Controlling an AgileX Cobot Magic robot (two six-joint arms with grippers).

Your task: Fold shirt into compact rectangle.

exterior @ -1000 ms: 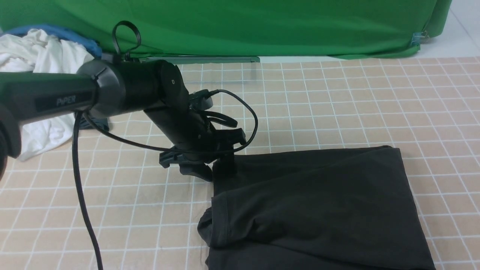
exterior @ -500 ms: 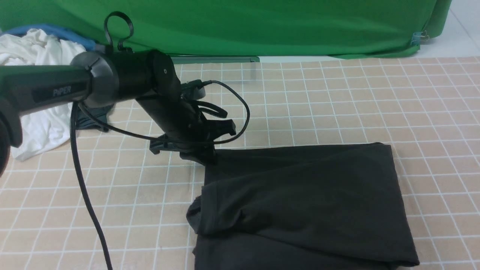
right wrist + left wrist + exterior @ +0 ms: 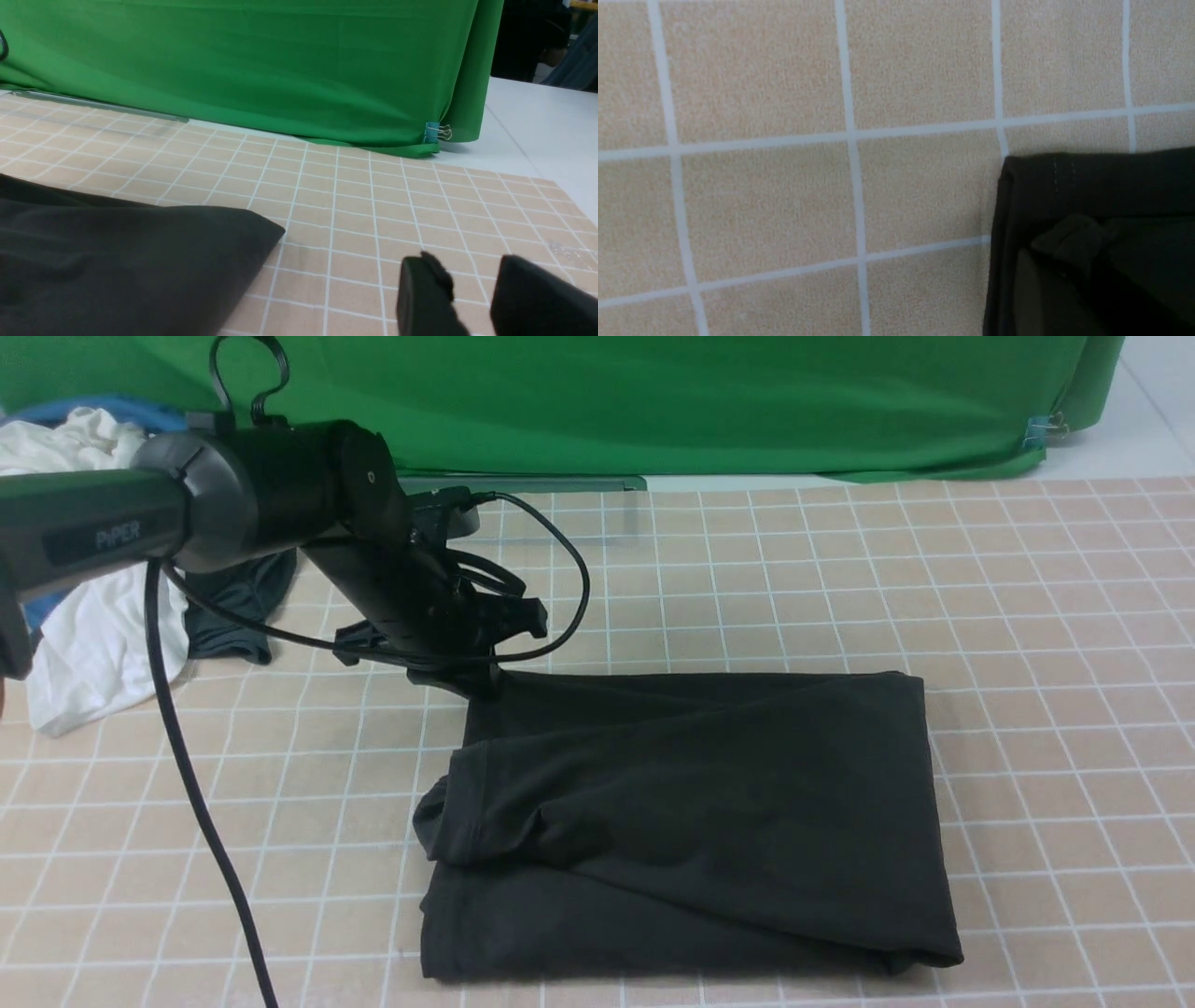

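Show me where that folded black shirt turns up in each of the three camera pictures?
Front view: the shirt lies centre to lower middle, its far-left corner at the left end effector.
Left wrist view: one shirt corner fills the lower right.
Right wrist view: the shirt covers the lower left.
Shared landmark: the beige grid mat with white lines, under it in all three.

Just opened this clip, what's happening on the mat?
The left gripper is shut on the far left corner of the folded black shirt, which lies as a rough rectangle on the gridded mat. The right gripper sits open beside the shirt, holding nothing. A white garment is heaped at far left.
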